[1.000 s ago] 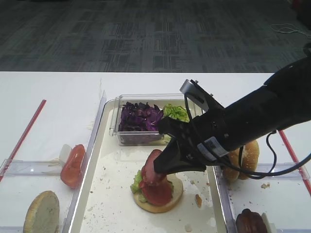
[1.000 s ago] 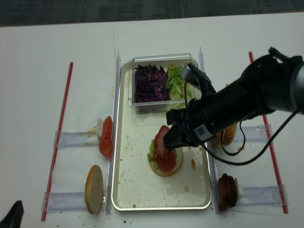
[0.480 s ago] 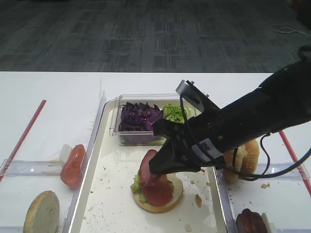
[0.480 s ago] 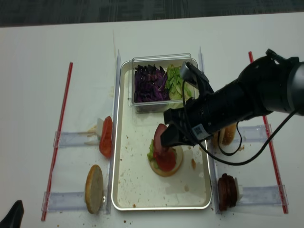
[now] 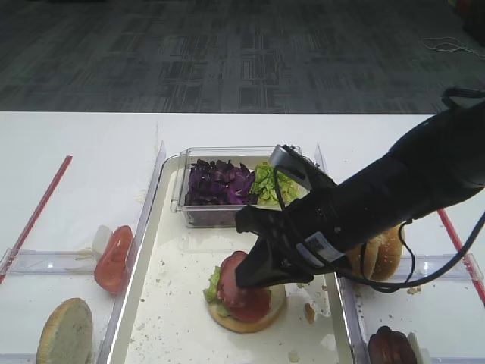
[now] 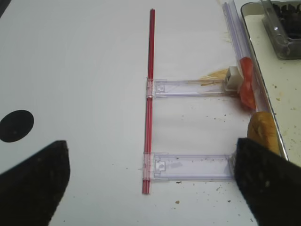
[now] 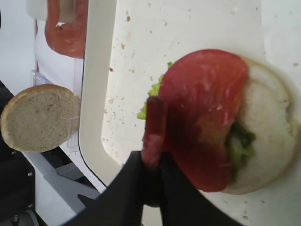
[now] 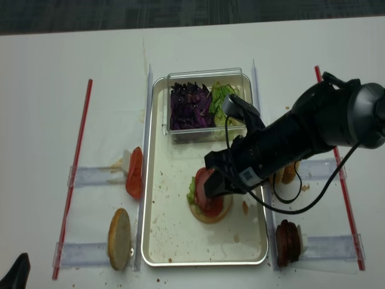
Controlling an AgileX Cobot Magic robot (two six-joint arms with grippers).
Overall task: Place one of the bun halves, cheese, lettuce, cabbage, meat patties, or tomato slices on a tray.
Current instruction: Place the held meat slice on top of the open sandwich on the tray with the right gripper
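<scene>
Lower centre of the high view: the black right gripper (image 5: 254, 274) has its jaws pressed together on the right edge of a round pinkish-brown meat patty (image 7: 154, 129), held on edge and tilted just over a half-built stack. That stack sits on the long white rimmed tray (image 5: 151, 303), lower middle: a pale flat bun half (image 7: 265, 136) at the bottom, light green lettuce (image 7: 240, 143) peeking out, a bright red glossy tomato slice (image 7: 207, 117) on top. In the wrist view the patty's rim sits against the tomato's left edge (touching or just above, I cannot tell which). The edge grip probably lets the disc tip flat onto the stack once freed. A clear plastic box at the tray's top end holds dark purple shredded cabbage (image 5: 216, 182) and more lettuce. Spare parts wait in holders off the tray: a tomato slice (image 5: 114, 258) and a tan bun half (image 5: 66, 331) at left, a sesame bun (image 5: 383, 250) and dark patties (image 5: 390, 347) at right. The left gripper's dark fingertips (image 6: 35, 181) frame its wrist view, spread wide, holding nothing, over bare white table.
</scene>
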